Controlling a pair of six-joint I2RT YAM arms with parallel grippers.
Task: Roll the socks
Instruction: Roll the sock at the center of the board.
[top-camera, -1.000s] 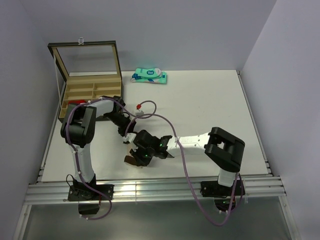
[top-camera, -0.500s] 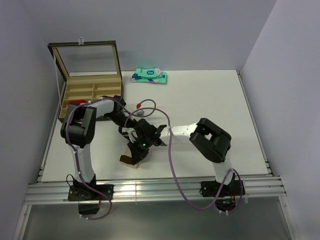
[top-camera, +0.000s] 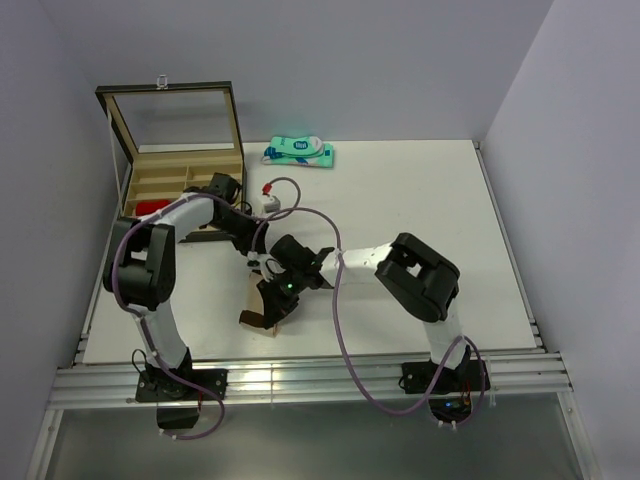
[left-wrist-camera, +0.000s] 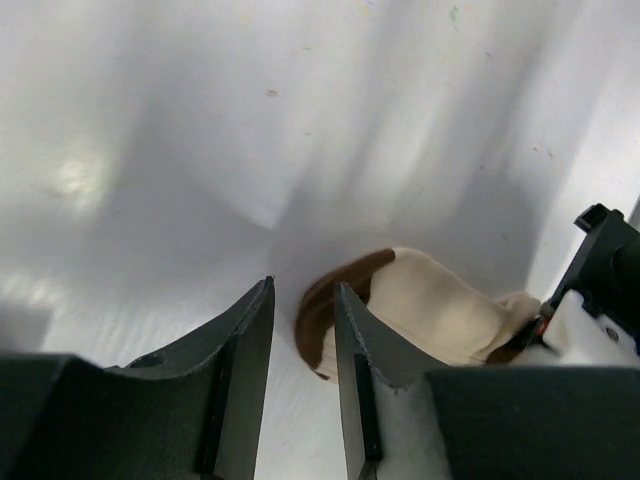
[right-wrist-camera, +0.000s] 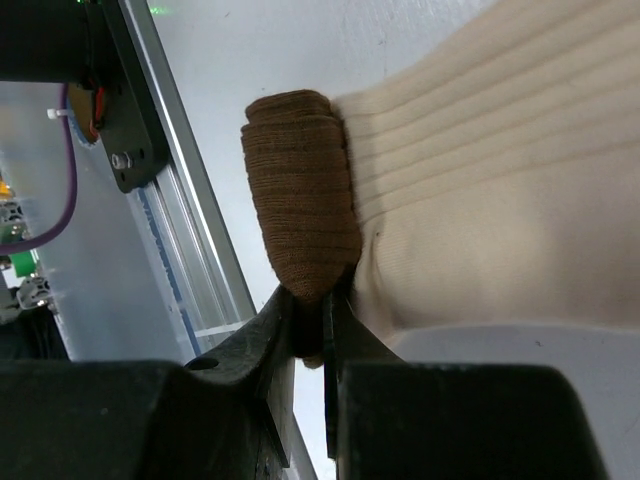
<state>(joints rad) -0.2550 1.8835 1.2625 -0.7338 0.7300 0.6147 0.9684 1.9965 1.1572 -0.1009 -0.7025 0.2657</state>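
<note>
White bench (top-camera: 420, 220), pale walls on three sides, metal rail (top-camera: 300, 378) along the near edge.

Box (top-camera: 186, 152): wooden, divided into compartments, glass lid standing open. It sits at the far left corner of the bench. Red item (top-camera: 149, 206) in a compartment at the box's left end, too small to identify.

Packet (top-camera: 298, 151): teal and white, lying flat just right of the box, by the back wall.

Sock (top-camera: 264, 312): cream, ribbed, with brown toe and bands. It lies on the bench, well nearer than the box and to its right, close to the rail. One brown end is rolled into a tight coil, and the cream part spreads flat beside it.

Right hand (right-wrist-camera: 310, 318): closed narrow on the sock, its fingers pinching the lower edge of the brown roll.

Left hand (left-wrist-camera: 302, 290): fingers part-way apart with nothing between them. It is low over bare bench on the box side of the sock. The brown toe shows just past one finger (left-wrist-camera: 350, 360); whether they touch cannot be told.
</note>
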